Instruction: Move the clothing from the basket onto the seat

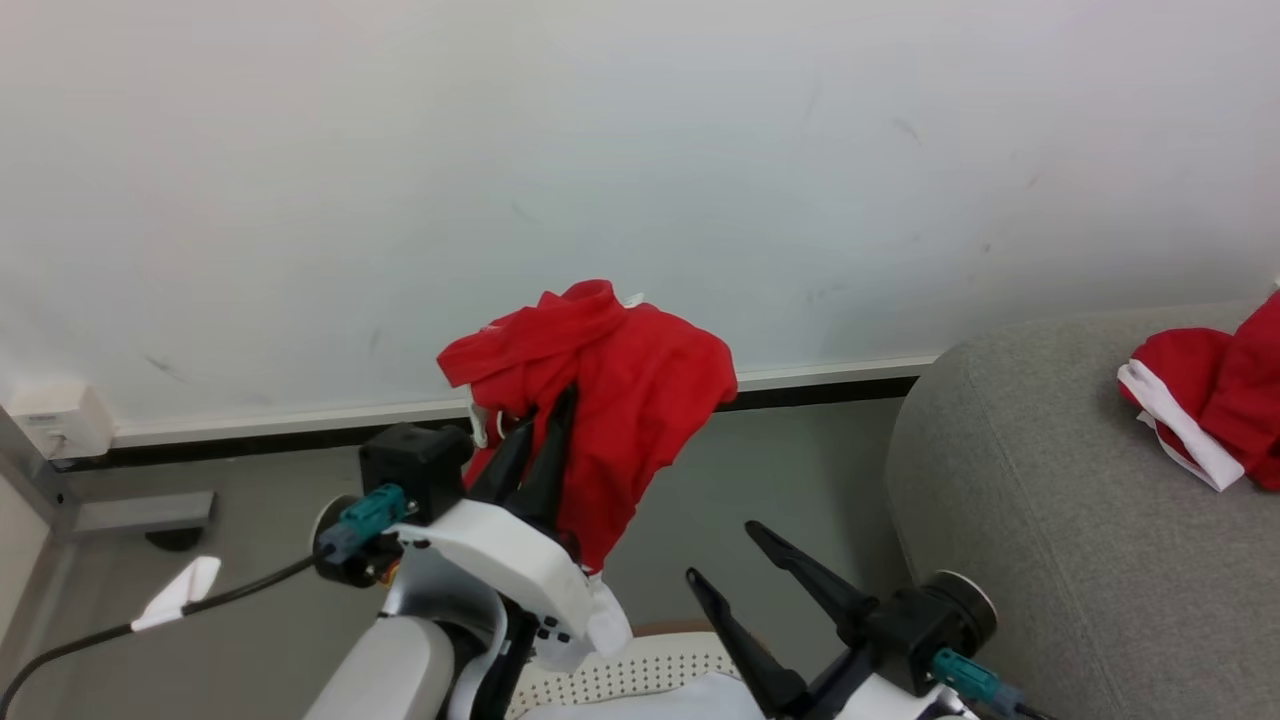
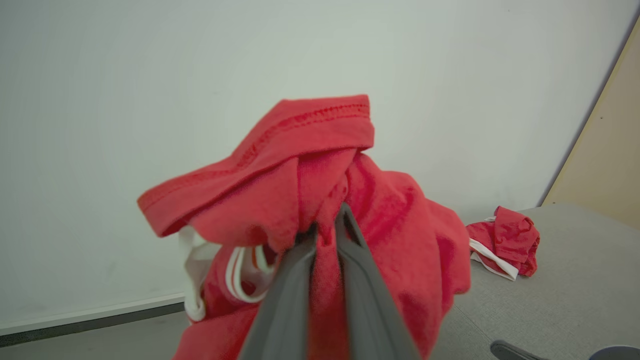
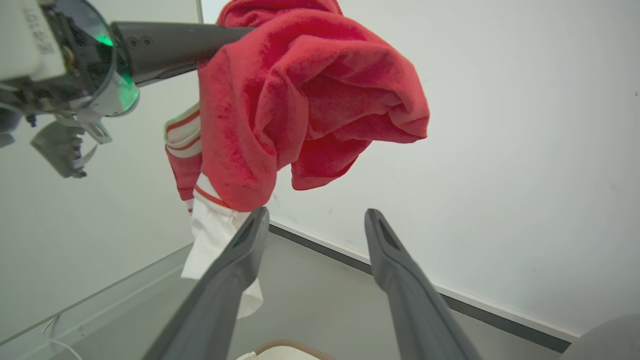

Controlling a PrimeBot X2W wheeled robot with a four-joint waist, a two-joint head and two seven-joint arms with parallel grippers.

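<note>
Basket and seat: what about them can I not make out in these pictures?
- Basket: head view, cut off by the bottom edge; its contents cannot be told.
- Seat: head view, cut off by the right and bottom edges.
- Red garment on the seat: cut off by the right edge; whether one piece or several is unclear.

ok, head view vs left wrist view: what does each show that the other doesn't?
Head view adds: the basket at the bottom edge, a pale wall box, a dark cable.
Left wrist view adds: the stitched hem of the held red garment, and a beige panel beyond the grey seat.
Both: left gripper shut on that garment, a second red garment lying on the seat, white wall.
</note>
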